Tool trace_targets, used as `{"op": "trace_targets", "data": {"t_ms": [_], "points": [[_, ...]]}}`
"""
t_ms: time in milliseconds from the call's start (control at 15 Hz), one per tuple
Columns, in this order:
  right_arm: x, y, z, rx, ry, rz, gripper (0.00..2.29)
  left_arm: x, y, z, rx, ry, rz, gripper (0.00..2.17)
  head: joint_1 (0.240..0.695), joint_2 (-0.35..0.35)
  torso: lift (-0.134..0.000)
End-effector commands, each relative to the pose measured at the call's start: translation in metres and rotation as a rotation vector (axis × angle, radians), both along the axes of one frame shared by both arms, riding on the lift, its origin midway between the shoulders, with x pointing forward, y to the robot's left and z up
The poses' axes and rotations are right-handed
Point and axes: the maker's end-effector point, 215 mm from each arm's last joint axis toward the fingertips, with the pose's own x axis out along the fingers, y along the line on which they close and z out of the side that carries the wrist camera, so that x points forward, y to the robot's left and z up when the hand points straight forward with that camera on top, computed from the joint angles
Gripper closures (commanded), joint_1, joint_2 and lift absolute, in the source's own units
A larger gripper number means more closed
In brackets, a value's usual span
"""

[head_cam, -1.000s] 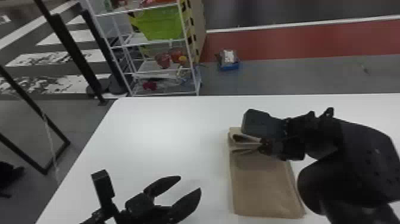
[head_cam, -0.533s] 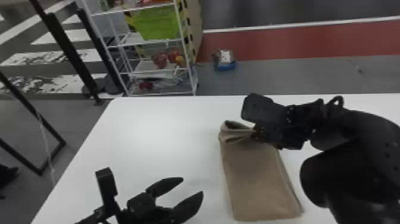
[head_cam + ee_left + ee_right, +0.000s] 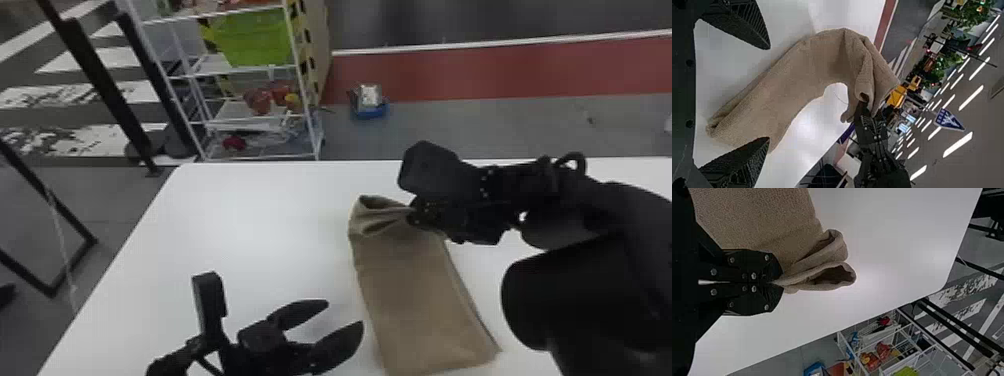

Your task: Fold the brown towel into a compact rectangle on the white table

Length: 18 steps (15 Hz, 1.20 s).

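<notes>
Brown towel (image 3: 420,290) is lying on the white table (image 3: 250,215), folded into a long narrow strip running from the table's near side toward its far side. Its far end is rising off the table, bunching into loops; its near end is resting flat on the table.

Right gripper (image 3: 413,215) is pinching that raised end above the table's far part, fingers closed together on the cloth, with the loops sticking out past the fingertips in the right wrist view.

Left gripper (image 3: 345,314) is hovering over the table's near left part, fingers spread wide and holding nothing. In the left wrist view, the towel is showing in the gap between its fingers, apparently below them on the table.

White wire shelf rack (image 3: 235,71) is standing beyond the table's far edge, toward the left, holding a green bin (image 3: 255,40). Blue container (image 3: 369,114) is sitting on the floor beyond the table.
</notes>
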Motion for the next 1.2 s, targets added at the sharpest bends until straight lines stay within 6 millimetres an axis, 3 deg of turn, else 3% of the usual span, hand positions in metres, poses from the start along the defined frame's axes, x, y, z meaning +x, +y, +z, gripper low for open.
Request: {"op": "trace_targets", "data": {"t_ms": [0, 133, 400, 667, 867, 1133], "points": [[-0.009, 0.002, 0.005, 0.021, 0.0, 0.006, 1.6, 0.008, -0.03, 0.008, -0.012, -0.007, -0.022, 0.06, 0.695, 0.182, -0.123], [-0.015, 0.001, 0.009, 0.027, -0.006, 0.007, 1.6, 0.022, -0.051, 0.014, -0.009, -0.025, -0.032, 0.06, 0.695, 0.154, -0.123], [-0.028, 0.002, 0.012, 0.03, -0.014, 0.023, 1.6, 0.048, -0.066, 0.019, 0.009, -0.044, -0.017, 0.06, 0.695, 0.112, -0.123], [-0.039, 0.001, 0.013, 0.038, -0.007, 0.034, 1.6, 0.069, -0.061, -0.001, 0.028, -0.027, 0.012, 0.06, 0.695, 0.094, -0.123], [-0.043, 0.001, 0.016, 0.048, -0.008, 0.035, 1.6, 0.081, -0.054, 0.007, 0.051, -0.083, 0.04, 0.06, 0.695, 0.097, -0.123], [-0.044, 0.001, 0.02, 0.053, -0.014, 0.036, 1.6, 0.081, -0.053, 0.006, 0.056, -0.081, 0.038, 0.06, 0.695, 0.105, -0.123]]}}
